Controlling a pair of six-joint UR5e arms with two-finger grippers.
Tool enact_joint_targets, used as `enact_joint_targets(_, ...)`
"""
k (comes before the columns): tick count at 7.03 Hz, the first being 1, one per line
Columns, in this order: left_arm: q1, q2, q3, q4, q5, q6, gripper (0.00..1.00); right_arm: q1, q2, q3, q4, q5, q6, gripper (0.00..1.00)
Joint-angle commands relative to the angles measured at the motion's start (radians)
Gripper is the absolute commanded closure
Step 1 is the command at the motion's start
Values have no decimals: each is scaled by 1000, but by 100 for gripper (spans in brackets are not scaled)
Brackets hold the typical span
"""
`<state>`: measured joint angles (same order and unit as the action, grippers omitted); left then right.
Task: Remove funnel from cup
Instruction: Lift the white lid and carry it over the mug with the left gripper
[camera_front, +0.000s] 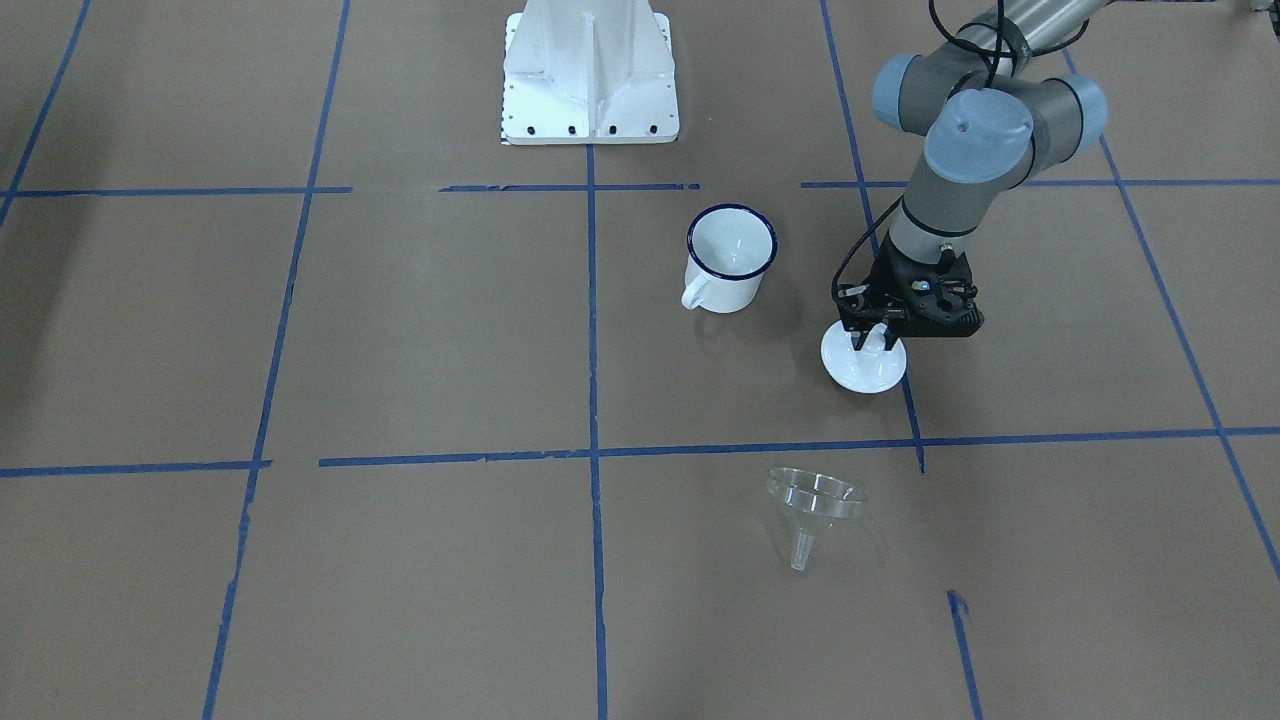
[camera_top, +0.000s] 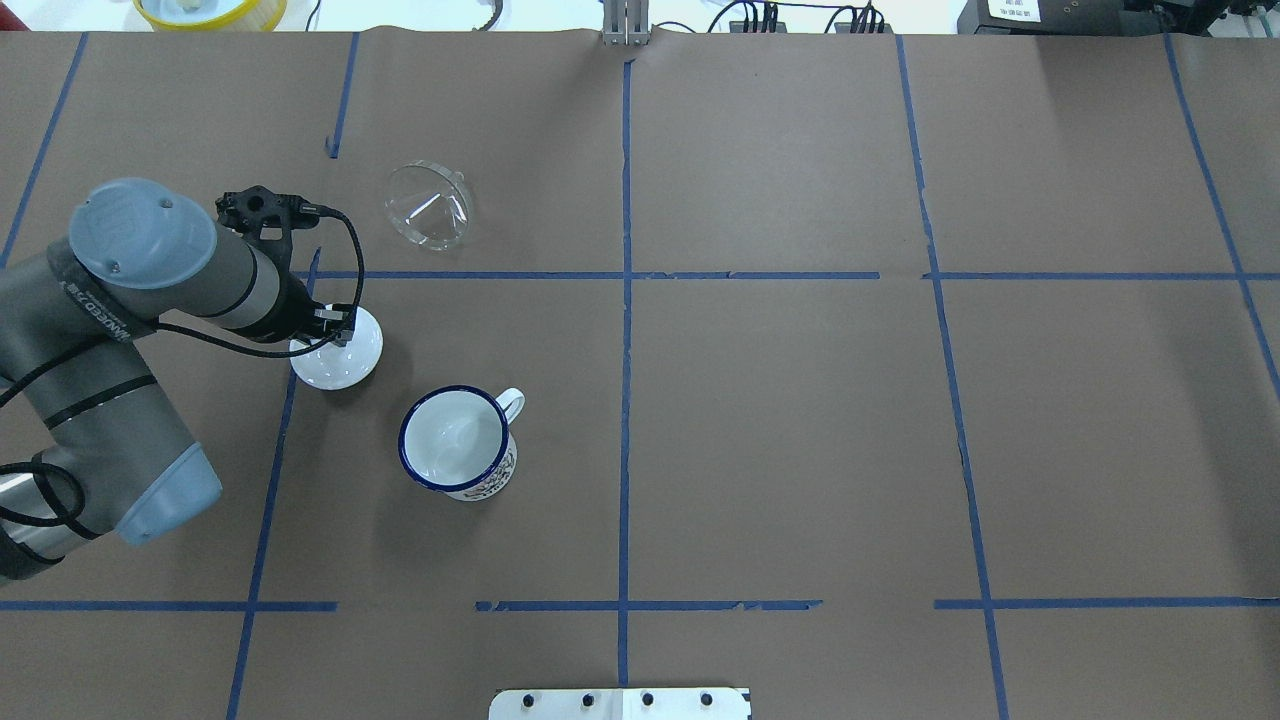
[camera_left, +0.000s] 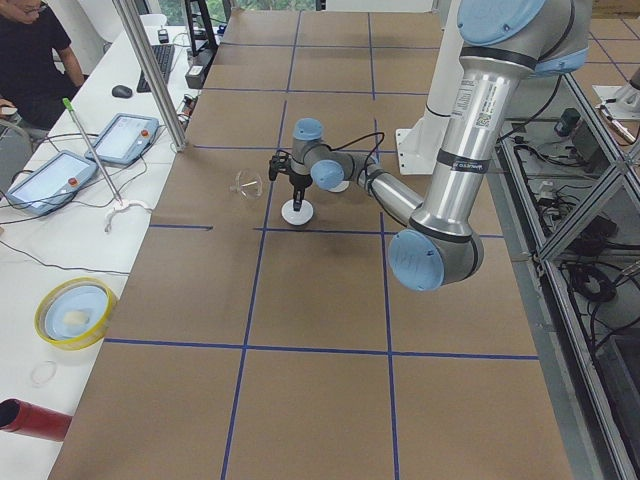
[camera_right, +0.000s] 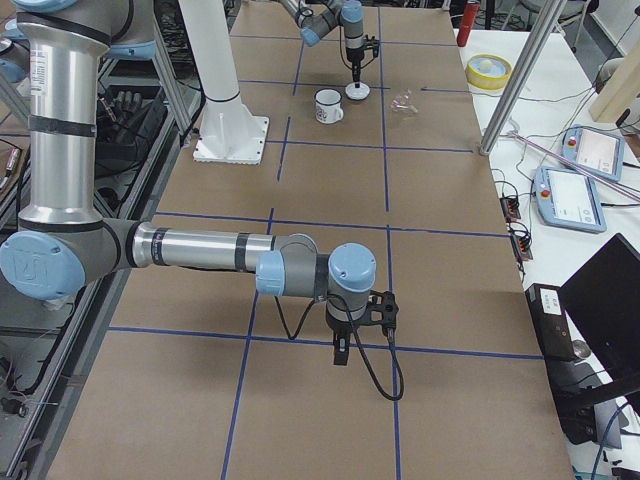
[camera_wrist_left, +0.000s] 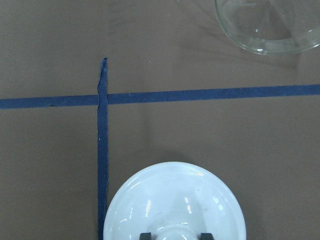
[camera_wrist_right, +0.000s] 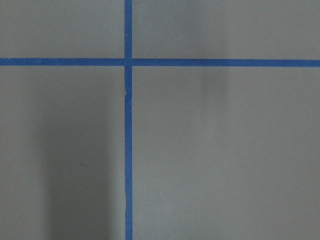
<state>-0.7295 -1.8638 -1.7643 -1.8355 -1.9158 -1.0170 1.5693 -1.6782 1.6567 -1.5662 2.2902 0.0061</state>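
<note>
The clear plastic funnel (camera_front: 815, 500) lies on its side on the brown table, apart from the cup; it also shows in the overhead view (camera_top: 430, 205) and at the top of the left wrist view (camera_wrist_left: 270, 25). The white enamel cup (camera_front: 730, 258) with a dark blue rim stands upright and empty (camera_top: 455, 440). My left gripper (camera_front: 872, 340) points down between them, its fingers closed on the knob of a white round lid (camera_front: 862, 368) that rests on the table (camera_wrist_left: 175, 200). My right gripper (camera_right: 340, 350) hangs over bare table far away; I cannot tell whether it is open or shut.
The robot's white base (camera_front: 590, 75) stands behind the cup. Blue tape lines cross the table. A yellow bowl (camera_top: 210, 10) sits past the far edge. Operators' desks with tablets (camera_left: 125, 140) run along that side.
</note>
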Motion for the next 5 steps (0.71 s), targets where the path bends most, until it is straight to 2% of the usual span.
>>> enact_joint_targets(1,-63,5,-45,15,-53,2,100,0,0,0,0,0,0,0)
enact_joint_targets(3,-97,-12,-208,247,-54,0,100,0,0,0,0,0,0,0)
enact_joint_targets(4,-108,-35,-260,321,-54,-8,100,0,0,-2,0,0,0,0)
enact_joint_targets(5,-102,-41,-295,337,-60,-44,100,0,0,0,0,0,0,0)
